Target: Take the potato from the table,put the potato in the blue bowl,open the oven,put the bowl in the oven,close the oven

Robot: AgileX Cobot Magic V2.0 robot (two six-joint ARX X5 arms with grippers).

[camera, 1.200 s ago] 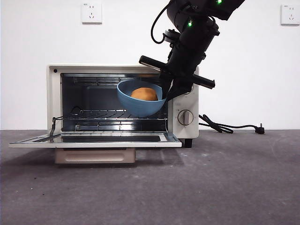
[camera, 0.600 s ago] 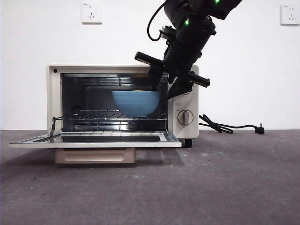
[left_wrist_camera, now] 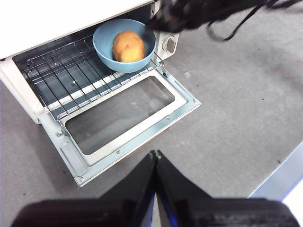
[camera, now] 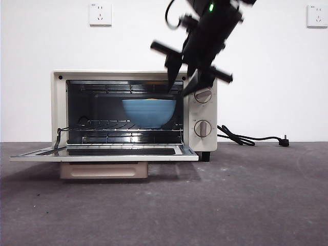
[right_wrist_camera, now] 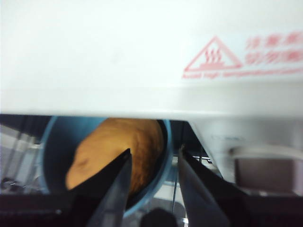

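Cream-white boxy toaster oven (camera: 134, 110) on dark grey desk (camera: 246, 200), door down. Deep matte blue bowl (camera: 149, 112) on oven rack, right side; orange-tan potato (left_wrist_camera: 128, 46) inside bowl. Right gripper (camera: 180, 88) above bowl rim at oven top, jaws apart, empty. Left gripper (left_wrist_camera: 155, 153) well back from oven, jaws together.

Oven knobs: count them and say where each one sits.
2. Both are on the oven's panel beside the open cavity: the upper knob, partly behind the right gripper, and the lower knob directly below it.
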